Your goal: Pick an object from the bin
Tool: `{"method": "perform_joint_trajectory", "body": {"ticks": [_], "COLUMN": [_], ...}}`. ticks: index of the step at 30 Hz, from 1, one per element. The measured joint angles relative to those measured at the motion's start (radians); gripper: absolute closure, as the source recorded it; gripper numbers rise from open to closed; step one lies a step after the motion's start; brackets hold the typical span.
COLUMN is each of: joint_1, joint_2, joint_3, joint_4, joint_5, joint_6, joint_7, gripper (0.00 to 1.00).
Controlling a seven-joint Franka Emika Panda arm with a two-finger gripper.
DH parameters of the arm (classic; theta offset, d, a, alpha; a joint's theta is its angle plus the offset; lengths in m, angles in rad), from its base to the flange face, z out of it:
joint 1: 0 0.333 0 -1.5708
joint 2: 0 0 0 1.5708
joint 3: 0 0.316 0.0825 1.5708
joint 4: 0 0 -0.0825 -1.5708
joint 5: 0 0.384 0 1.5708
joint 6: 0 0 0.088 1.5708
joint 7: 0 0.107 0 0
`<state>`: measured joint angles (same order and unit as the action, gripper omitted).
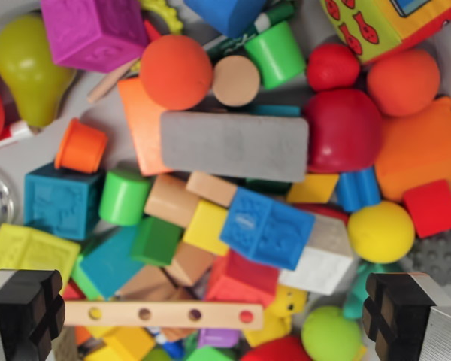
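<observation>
While we look straight down into the bin (98, 113), its pale floor shows only in small gaps between the heaped toys. Largest is the grey foam block (233, 145), lying flat across the centre of the frame. Just right of it sits the dark red ball (344, 129), touching the block's end. At the upper left we see the purple cube (92, 30), and beside it, against the left edge, the olive pear-shaped toy (26, 68). Above the grey block rests the orange ball (176, 72). Below the block, slightly right of centre, lies the blue embossed cube (267, 228), tilted. Lower right is the yellow ball (380, 232). Along the bottom runs the thin wooden strip with holes (161, 314). Our gripper (225, 316) stands apart, its black fingers (28, 308) at the two bottom corners, holding nothing.
</observation>
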<state>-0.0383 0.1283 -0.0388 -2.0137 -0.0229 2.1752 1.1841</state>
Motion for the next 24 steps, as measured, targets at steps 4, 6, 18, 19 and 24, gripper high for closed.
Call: {"method": "perform_joint_trajectory", "body": {"ticks": [4,6,18,19,24], "joint_1": [-0.001,-0.001,-0.001,-0.001,-0.001], "joint_2": [0.008,0.013,0.044,0.047,0.062], "joint_3": [-0.005,-0.008,-0.028,-0.03,-0.039], "joint_4": [-0.007,-0.012,-0.036,-0.038,-0.048], "joint_5": [0.002,0.003,0.012,0.013,0.019], "joint_6": [0.012,0.021,0.067,0.072,0.091], "joint_7": [0.041,0.066,0.209,0.225,0.284], "gripper": [0.0,0.0,0.0,0.0,0.0]}}
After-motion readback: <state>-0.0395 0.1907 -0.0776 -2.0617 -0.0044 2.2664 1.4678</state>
